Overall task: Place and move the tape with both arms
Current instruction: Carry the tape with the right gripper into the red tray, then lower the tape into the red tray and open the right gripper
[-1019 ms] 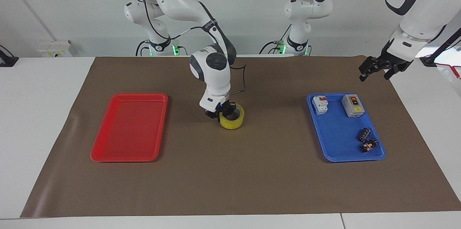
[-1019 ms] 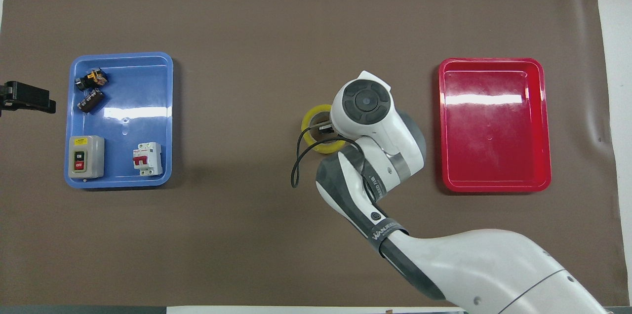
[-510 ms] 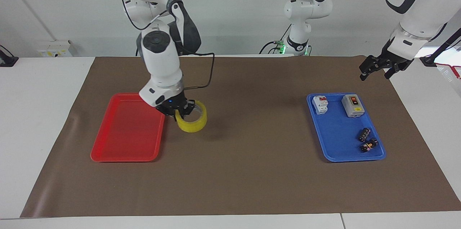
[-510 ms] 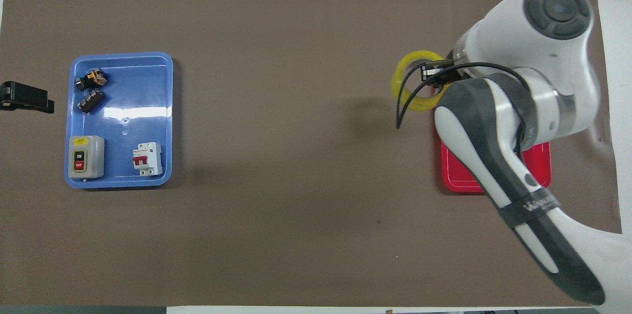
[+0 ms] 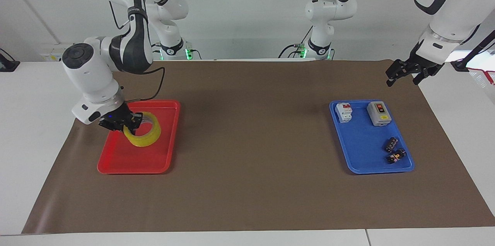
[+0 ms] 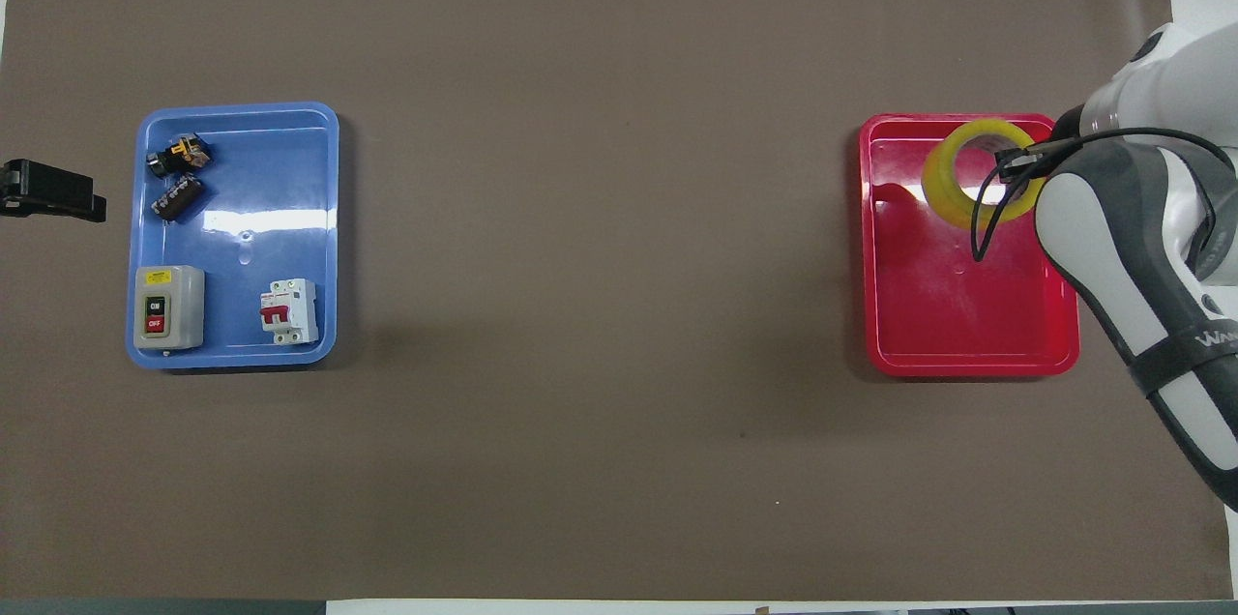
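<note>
Carrying the tape [image 5: 143, 134] over the red tray [image 5: 116, 161], the right gripper [image 5: 119, 121] now hangs at the right arm's end of the worktop [image 5: 255, 199], its jaws clamped on the roll's wall, one inside the ring and one outside. A second ago this roll sat at the middle of the brown mat [image 5: 251, 130] with the same jaws on it; half a second ago it was in the air just beside the tray's edge. In the facing view the roll looks tilted and well above the tray floor. The carry seems nearly done, and lowering and release are probably what remains. At the left arm's end, the blue tray [image 5: 359, 153] holds a grey switch box [image 5: 379, 113], a white breaker [image 5: 343, 112] and two small dark parts [image 5: 393, 150], all unmoved. Over the mat's side edge there, the left gripper [image 5: 404, 72] waits as before, jaws apparently apart.
</note>
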Tool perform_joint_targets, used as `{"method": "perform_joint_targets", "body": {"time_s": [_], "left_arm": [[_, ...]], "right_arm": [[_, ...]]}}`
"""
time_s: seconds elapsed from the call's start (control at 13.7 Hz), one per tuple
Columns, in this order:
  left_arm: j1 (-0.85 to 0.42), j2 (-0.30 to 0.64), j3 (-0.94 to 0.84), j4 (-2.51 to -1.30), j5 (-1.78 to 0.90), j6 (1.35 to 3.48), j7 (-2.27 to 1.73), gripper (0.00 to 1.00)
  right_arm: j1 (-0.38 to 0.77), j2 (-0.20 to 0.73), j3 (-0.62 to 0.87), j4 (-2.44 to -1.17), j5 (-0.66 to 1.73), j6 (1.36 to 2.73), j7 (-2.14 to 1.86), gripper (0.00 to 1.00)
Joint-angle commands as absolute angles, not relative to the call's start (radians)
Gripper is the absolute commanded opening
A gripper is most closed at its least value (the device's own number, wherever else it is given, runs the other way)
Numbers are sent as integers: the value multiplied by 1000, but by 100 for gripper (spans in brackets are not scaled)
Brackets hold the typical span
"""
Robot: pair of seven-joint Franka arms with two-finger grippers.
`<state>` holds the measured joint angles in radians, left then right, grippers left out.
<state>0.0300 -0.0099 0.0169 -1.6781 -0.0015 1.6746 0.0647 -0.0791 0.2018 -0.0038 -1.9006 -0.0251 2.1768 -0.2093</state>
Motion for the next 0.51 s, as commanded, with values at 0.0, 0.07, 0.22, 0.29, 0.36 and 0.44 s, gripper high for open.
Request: {"method": "perform_joint_targets", "body": {"time_s": [0.0,0.07,0.22,0.29,0.36,0.44], "left_arm": [[25,-29,21,-1694,-3,1671,80,100],[25,-29,21,-1694,-3,1672,80,100],[25,-29,21,-1694,-3,1672,80,100],[25,-29,21,-1694,-3,1672,80,100],[25,-29,21,-1694,-3,1672,80,100],[25,-29,21,-1694,-3,1672,80,100]], "right_arm": [[-110,97,12,-2101,-14,2285,-258,0],[-117,88,12,-2136,-14,2307,-261,0],[-136,89,12,-2186,-14,2383,-271,0],[-138,95,12,-2197,-14,2411,-279,0],[-138,103,12,-2198,-14,2416,-278,0],[-140,116,12,-2200,-14,2421,-276,0]]}}
